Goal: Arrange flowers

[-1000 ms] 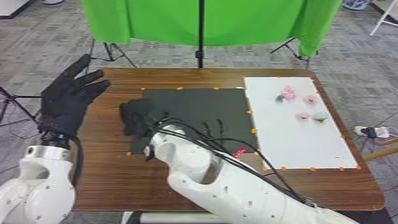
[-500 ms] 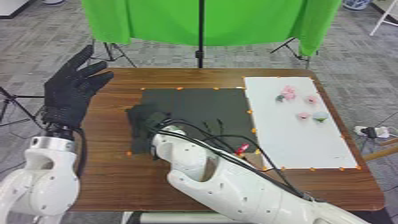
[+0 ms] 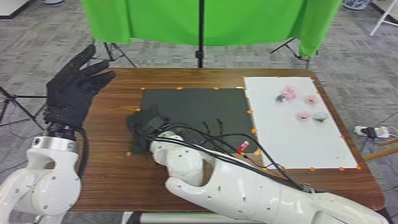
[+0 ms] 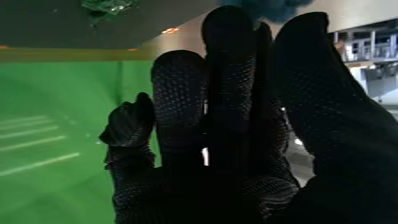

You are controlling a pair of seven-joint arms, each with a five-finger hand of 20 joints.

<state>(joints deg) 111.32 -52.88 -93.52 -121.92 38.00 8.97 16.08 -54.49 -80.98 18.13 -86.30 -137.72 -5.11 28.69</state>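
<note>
"On the left part of the dark mat (image 3: 200,102), what is the right hand (image 3: 149,122) doing?"

"It's open. In the right wrist view its fingers are straight and close together, with the thumb up beside them. I can't see it pinching anything."

"What's near it?"

"A fuzzy blue thing (image 4: 268,7) is by the fingertips in the right wrist view. A shiny green thing (image 4: 111,5) is farther off. Past the hand, near the middle of the frame, I see thin dark bits (image 3: 220,125) on the mat. A little red thing (image 3: 242,146) is beside the white right arm (image 3: 240,187), below the middle."

"And the flowers?"

"Pink ones (image 3: 289,92) lie on the white sheet (image 3: 302,145), in the upper right. The left hand (image 3: 73,95) is at the left side, fingers spread."

"What could go wrong?"

"If the hand shuts too soon, it might miss the fuzzy blue thing or squash it, because the fingers are thick and that thing looks soft. If the arm swings right while it's low, it could bump the red thing."

"What's hard to see?"

"The black glove is on a dark mat, so its edges get lost. The fingers hide part of the blue thing, and I can't tell if they touch it. The green thing is cut off by the frame's edge. The arm may hide things under it, and I can't tell what the red thing is."
</note>
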